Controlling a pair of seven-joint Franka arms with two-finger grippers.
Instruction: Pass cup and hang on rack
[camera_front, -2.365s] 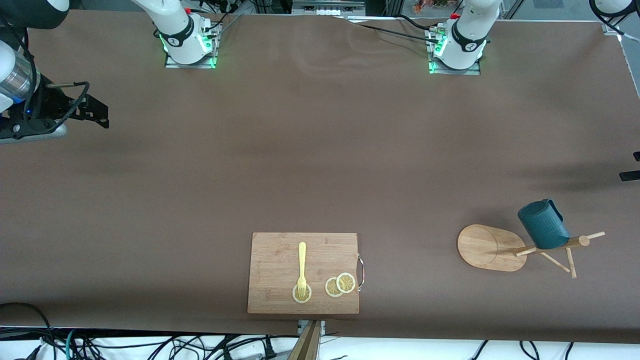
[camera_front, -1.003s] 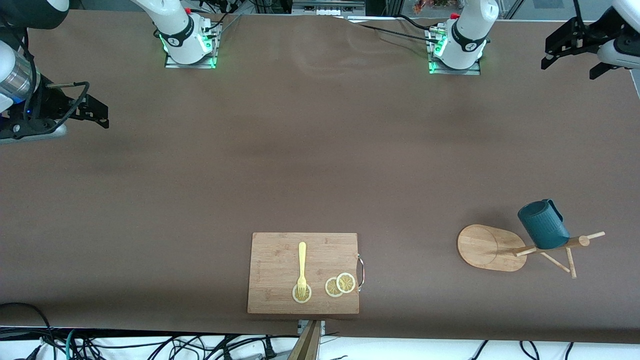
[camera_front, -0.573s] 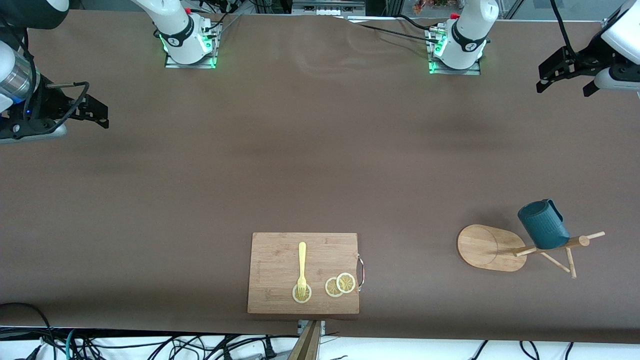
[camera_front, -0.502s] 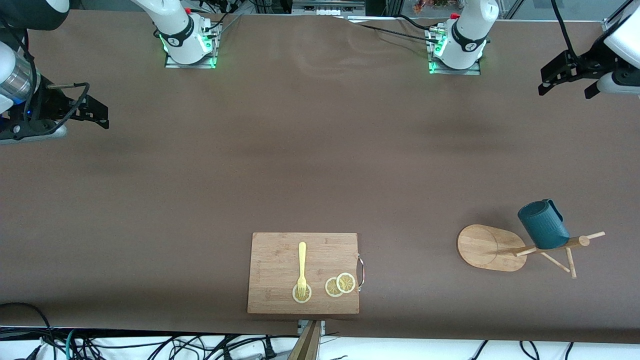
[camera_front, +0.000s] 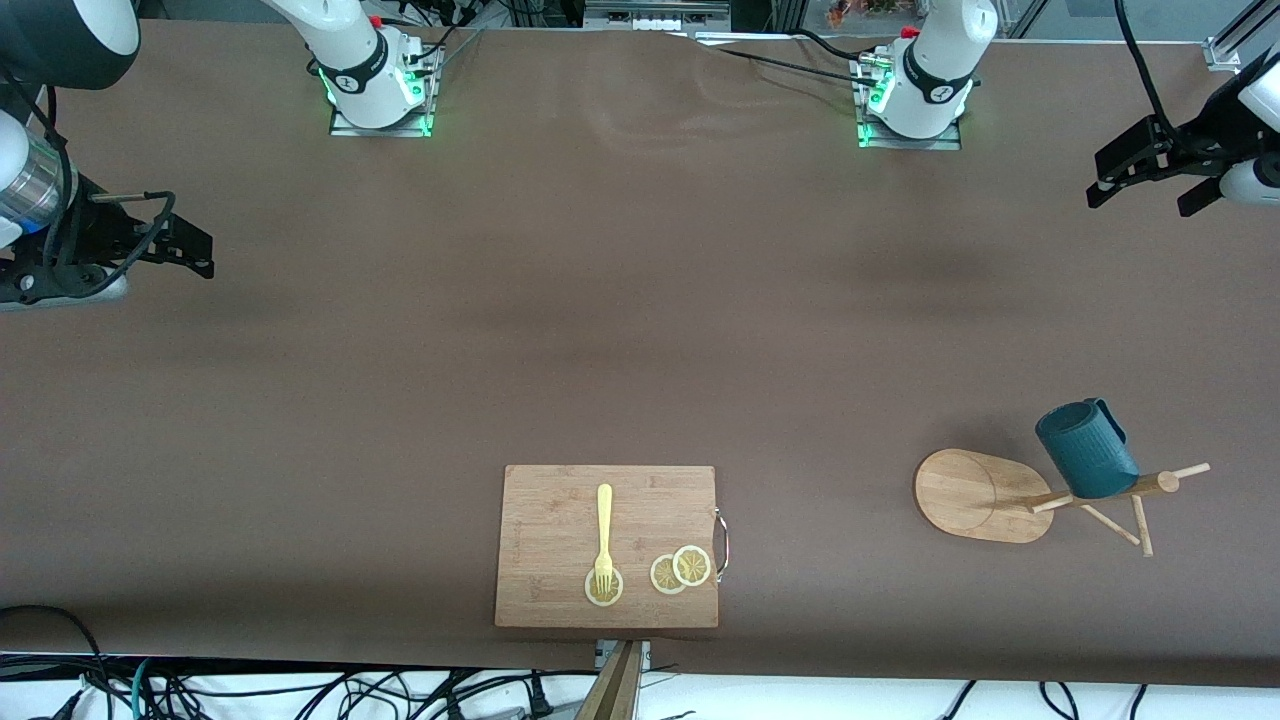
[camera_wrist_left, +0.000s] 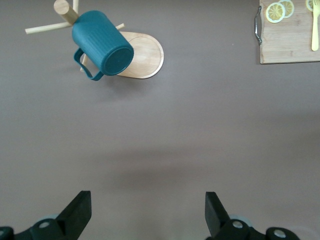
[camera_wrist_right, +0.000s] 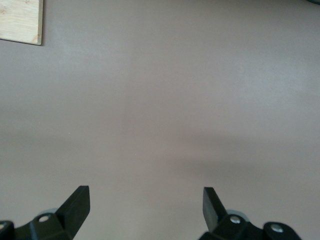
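— Front view first: where's the cup (camera_front: 1087, 449)?

— On the rack (camera_front: 1040, 495), hung on a peg at the left arm's end of the table — apparently done.

— And the claws?

— Left gripper (camera_front: 1150, 178) is up over bare table, jaws wide and empty, the nearer arm to the cup. Right gripper (camera_front: 190, 243) waits at its own end, wide too.

— Anything else?

— A cutting board (camera_front: 560, 520) with a fork (camera_front: 603, 535).
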